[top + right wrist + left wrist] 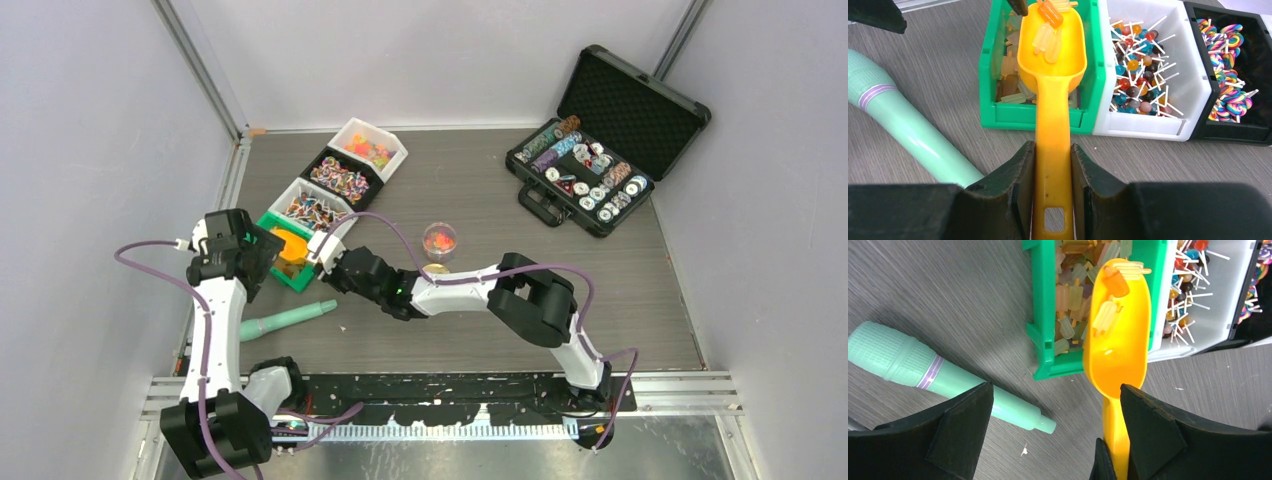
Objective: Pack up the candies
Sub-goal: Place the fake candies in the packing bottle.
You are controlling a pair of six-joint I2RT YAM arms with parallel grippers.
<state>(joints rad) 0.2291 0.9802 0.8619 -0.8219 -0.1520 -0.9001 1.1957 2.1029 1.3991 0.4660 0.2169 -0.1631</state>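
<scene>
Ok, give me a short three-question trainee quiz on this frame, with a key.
1. Which gripper grips the orange scoop?
2. True or false: the scoop is empty.
3. Which bin is under the scoop's bowl: A white, B green, C black?
Key: 1 the right gripper, shut on the handle. 2 false, a few candies lie in it. 3 B, the green bin.

Top camera looks down from behind the arms (450,290); both wrist cameras, close in, share the green bin (1042,305) and scoop (1053,150).
</scene>
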